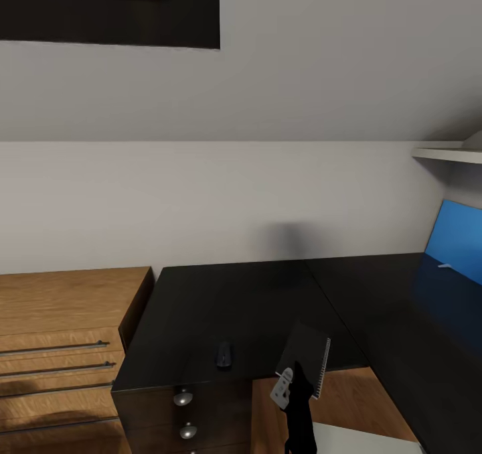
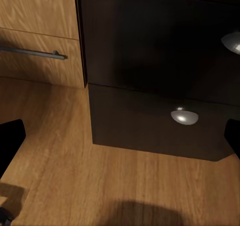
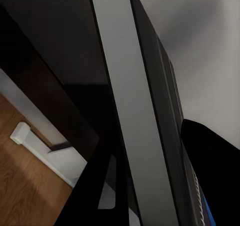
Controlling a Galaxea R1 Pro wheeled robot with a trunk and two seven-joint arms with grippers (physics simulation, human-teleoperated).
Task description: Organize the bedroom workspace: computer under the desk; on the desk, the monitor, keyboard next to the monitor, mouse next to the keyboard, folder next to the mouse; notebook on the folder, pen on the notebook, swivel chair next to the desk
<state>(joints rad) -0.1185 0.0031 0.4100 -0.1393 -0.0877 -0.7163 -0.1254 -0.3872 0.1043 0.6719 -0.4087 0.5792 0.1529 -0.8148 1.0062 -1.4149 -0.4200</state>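
Notebook [image 1: 305, 359] clamped upright in my right pincer [image 1: 289, 388], raised at the black desk's [image 1: 268, 300] front edge. Left pincer [image 2: 120, 146] gapes wide, empty, facing its drawers. Farther on, the mouse [image 1: 224, 355] lies on the desk.

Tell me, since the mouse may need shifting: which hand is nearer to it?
Right. The right hand holds the notebook just beside the mouse; the left hand hangs low, facing the desk's drawer fronts.

Soft, even light fills the room with no glare, a faint blurred shadow smudges the wall [image 1: 288, 240] above the dark desk [image 1: 234, 307], and the close wrist pictures look slightly soft.
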